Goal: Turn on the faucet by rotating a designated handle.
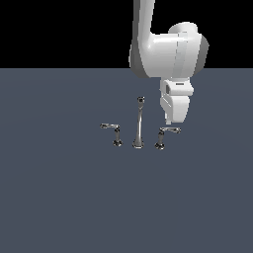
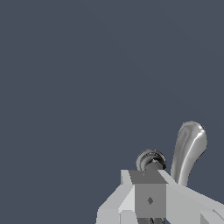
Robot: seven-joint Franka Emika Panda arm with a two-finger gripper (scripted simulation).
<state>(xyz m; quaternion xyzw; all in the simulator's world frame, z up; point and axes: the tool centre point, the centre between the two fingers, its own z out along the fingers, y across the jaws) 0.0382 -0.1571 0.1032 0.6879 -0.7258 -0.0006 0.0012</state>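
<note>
The handle point(image 1: 167, 132) I am after is the lever on the exterior view's right of the faucet point(image 1: 139, 129), on a short post with a dark round base, its lever reaching out to that same side. It stands on the open grey floor, roughly mid-scene and far from any edge. I hang my gripper point(image 1: 169, 121) just above and behind the lever's free end, close but, as far as I can judge, not touching. I think that suits a sideways push on the lever better than a pinch. In the wrist view the handle point(image 2: 189, 151) curves up beside the post's round cap, with my fingers point(image 2: 148, 197) low in the frame. Whether they are parted or closed, I cannot tell.

The tall spout point(image 1: 140, 122) rises just beside the handle, and the twin handle point(image 1: 112, 130) stands beyond it. The spout is the nearest thing I could clip.
</note>
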